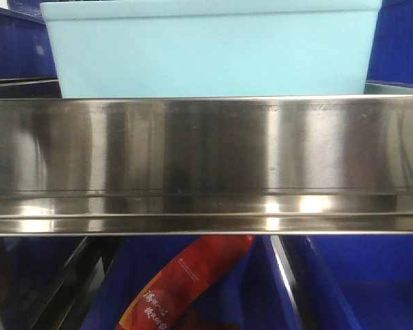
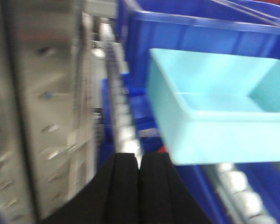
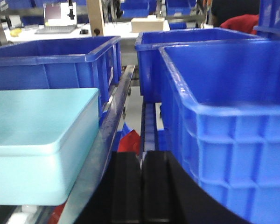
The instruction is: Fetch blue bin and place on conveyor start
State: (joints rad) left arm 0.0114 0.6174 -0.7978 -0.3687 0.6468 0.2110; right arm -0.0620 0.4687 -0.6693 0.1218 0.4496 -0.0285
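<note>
The pale cyan blue bin (image 1: 213, 51) stands on a shelf just behind a shiny steel rail, filling the top of the front view. It also shows at the right of the left wrist view (image 2: 214, 112) and at the lower left of the right wrist view (image 3: 37, 140). My left gripper (image 2: 139, 161) is shut and empty, low and to the left of the bin's near corner. My right gripper (image 3: 142, 161) is shut and empty, to the right of the bin, between it and a dark blue bin. The conveyor start is out of view.
The steel shelf rail (image 1: 206, 165) crosses the front view. Dark royal-blue bins (image 3: 224, 121) (image 3: 56, 60) (image 2: 196, 37) stand beside and behind the cyan bin. A red packet (image 1: 186, 289) lies in a blue bin on the lower shelf. A perforated steel upright (image 2: 42, 107) is at the left.
</note>
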